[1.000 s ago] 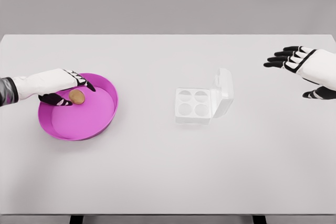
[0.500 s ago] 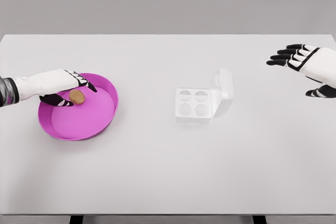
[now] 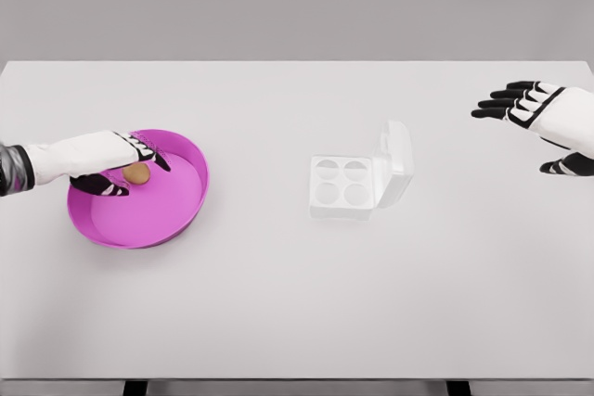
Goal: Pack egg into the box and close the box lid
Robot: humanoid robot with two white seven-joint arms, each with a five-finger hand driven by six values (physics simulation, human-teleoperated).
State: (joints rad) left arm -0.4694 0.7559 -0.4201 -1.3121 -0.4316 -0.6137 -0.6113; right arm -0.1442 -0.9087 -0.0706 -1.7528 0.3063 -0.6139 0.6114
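A brown egg (image 3: 137,174) lies in the pink bowl (image 3: 148,224) at the table's left. My left hand (image 3: 139,177) reaches in from the left edge and sits low over the egg. Its fingers arch over the egg's top and its thumb lies below, so the egg is bracketed but still rests in the bowl. The white egg box (image 3: 342,185) stands mid-table with four empty cups and its lid (image 3: 394,162) tilted up on the right side. My right hand (image 3: 516,136) hovers at the far right edge, fingers spread, holding nothing.
The white table (image 3: 278,303) runs across the whole view, its front edge near the bottom of the picture. A wide stretch of bare tabletop separates the bowl from the box.
My left hand has sunk a little onto the egg, now covering its top. The right hand has drifted slightly right and up. Egg and box have not moved.
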